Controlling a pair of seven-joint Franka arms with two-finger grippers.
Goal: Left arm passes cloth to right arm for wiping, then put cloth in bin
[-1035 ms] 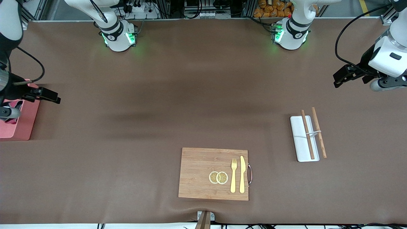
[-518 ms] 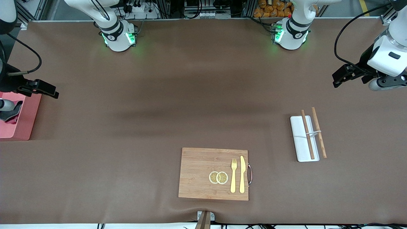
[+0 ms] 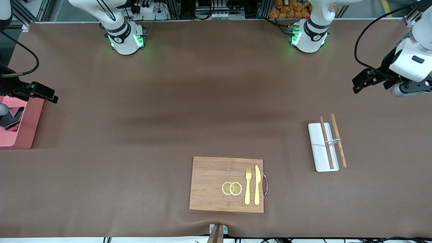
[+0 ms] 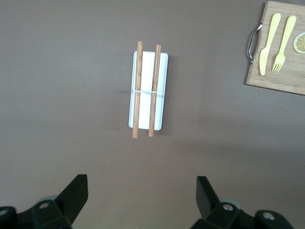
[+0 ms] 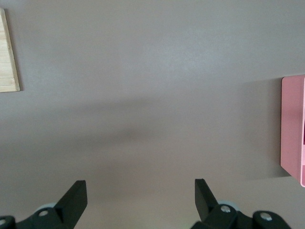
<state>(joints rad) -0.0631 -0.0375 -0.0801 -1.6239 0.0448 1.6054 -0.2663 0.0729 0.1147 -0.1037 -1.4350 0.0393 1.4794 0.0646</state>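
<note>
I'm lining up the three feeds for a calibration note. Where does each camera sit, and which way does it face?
Front view: high across the table, facing both bases; shows bin, cloth.
Left wrist view: on the left arm, looking down at chopstick tray; open left claw shows.
Right wrist view: on the right arm, looking down at bare table; open right claw shows.
Shared: cutting board appears in all three.

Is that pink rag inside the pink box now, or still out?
Inside: the cloth lies within the bin, no gripper holding it.
</note>
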